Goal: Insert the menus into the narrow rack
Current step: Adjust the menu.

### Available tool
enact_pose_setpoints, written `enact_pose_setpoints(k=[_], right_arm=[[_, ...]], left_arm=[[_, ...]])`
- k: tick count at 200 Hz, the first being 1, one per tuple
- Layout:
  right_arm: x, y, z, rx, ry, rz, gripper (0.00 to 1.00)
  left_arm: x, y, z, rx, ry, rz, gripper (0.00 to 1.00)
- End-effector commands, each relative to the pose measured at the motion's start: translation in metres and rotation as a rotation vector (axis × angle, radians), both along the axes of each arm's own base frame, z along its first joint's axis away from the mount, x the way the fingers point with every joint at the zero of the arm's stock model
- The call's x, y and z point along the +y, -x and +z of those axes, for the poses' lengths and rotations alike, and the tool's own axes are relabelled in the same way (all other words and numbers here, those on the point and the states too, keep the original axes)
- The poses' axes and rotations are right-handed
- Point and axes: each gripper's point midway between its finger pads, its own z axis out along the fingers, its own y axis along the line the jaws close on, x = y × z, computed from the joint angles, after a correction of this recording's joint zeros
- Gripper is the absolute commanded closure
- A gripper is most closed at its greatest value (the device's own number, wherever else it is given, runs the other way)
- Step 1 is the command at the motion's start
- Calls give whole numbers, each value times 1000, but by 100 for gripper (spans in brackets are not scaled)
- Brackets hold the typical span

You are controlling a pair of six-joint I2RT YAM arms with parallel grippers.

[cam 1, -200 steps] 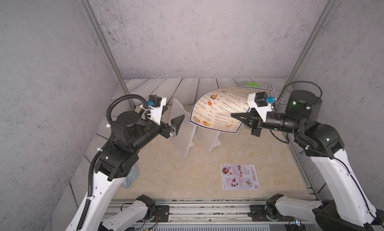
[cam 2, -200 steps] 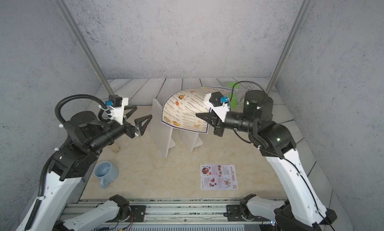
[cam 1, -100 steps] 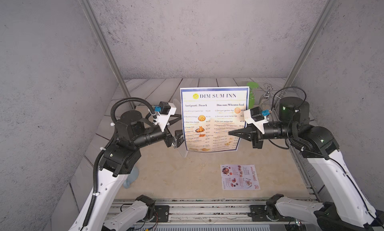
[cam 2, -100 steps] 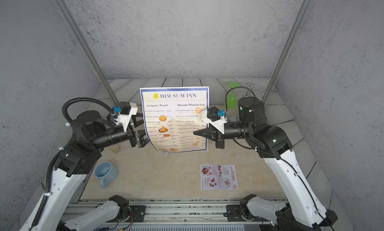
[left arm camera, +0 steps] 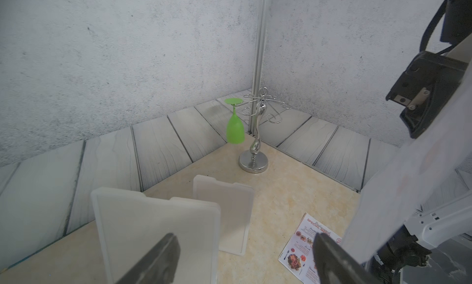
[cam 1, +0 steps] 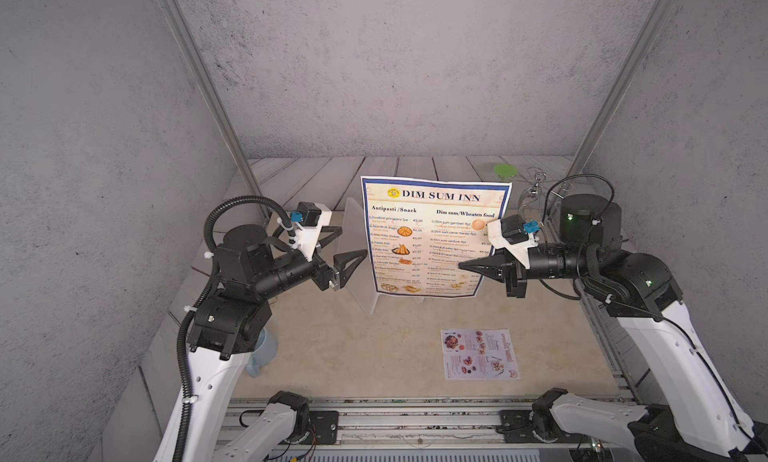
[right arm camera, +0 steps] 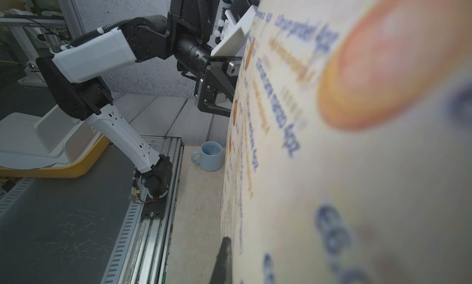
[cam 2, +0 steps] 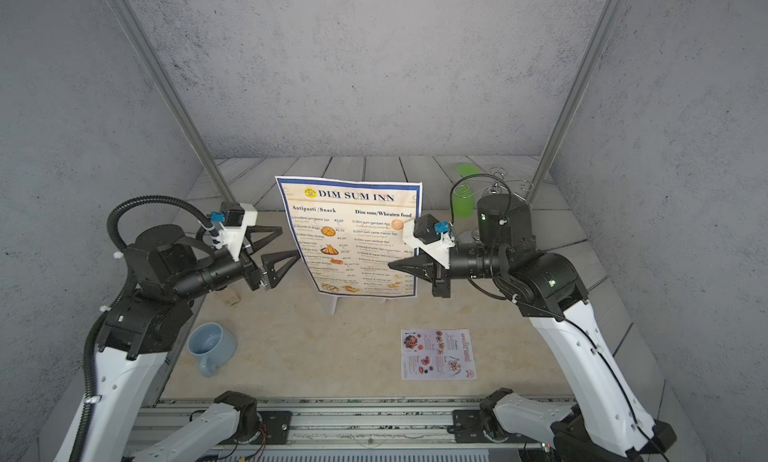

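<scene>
Your right fingers (cam 1: 478,267) pinch the upright menu (cam 1: 419,248) at 3 o'clock; left fingers (cam 1: 349,263) gape wide at its 9 o'clock.

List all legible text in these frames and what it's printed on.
"DIM SUM INN": title on the large menu.
"Antipasti /Snack": left column heading, same menu.
"Dim sum/Wheaten food": right column heading, same menu.
"SPECIAL MENU": red header on the small menu.
Dish lines and prices on both menus: too small or blurred to read reliably.
No other readable text.
</scene>
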Motion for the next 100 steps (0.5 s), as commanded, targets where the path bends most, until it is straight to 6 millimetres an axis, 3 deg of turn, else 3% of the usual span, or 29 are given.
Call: enact_pose_setpoints(k=[1, 100], right_arm=[[-1, -2, 3, -13, 4, -12, 100], [2, -3, 3, -5, 5, 3, 100]], left_arm=[[4, 10, 6, -40, 3, -34, 15], [-18, 46, 22, -116, 122, -344, 15]])
